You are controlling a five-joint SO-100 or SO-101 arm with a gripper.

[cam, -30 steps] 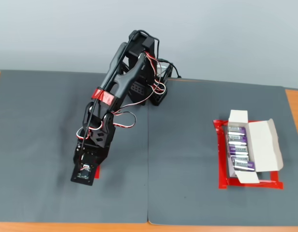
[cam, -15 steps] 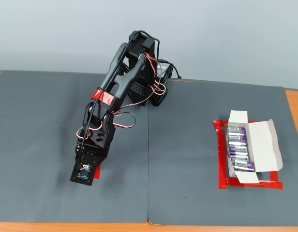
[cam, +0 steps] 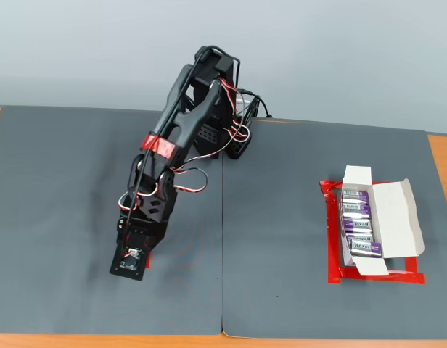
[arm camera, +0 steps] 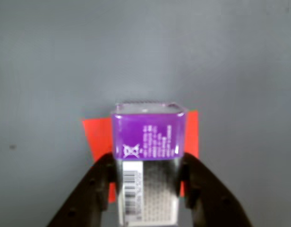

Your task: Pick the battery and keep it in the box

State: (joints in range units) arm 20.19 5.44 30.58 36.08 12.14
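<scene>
Battery point(arm camera: 148, 161) first: in the wrist view it sits right between the two black fingers point(arm camera: 91, 191), with one finger on its left side and one on its right side. The fingers look pressed against it, so the gripper point(arm camera: 148, 194) seems to be pinching the battery. Its purple end points away from the camera and its silver part with the printed label runs back toward the gripper, so its long side lies along the fingers, not across them. A flat red patch point(arm camera: 99, 135) shows behind it on the grey mat point(arm camera: 145, 52). I cannot tell whether the battery is lifted or touching the patch. In the fixed view the arm point(cam: 173, 145) leans down over the left part of the mat point(cam: 56, 217), and the gripper point(cam: 130, 267) is near the front edge. The battery itself is hidden under the gripper in that view. The box point(cam: 379, 221) is far off on the right side, well apart from the gripper, lying open inside a red frame point(cam: 332, 272). Other purple batteries point(cam: 358, 222) are lined up inside it. So the box lies to the right of the fingers, a long way across the mat. My guess is that the next move has to lift the battery and swing it right, over to the open box.
</scene>
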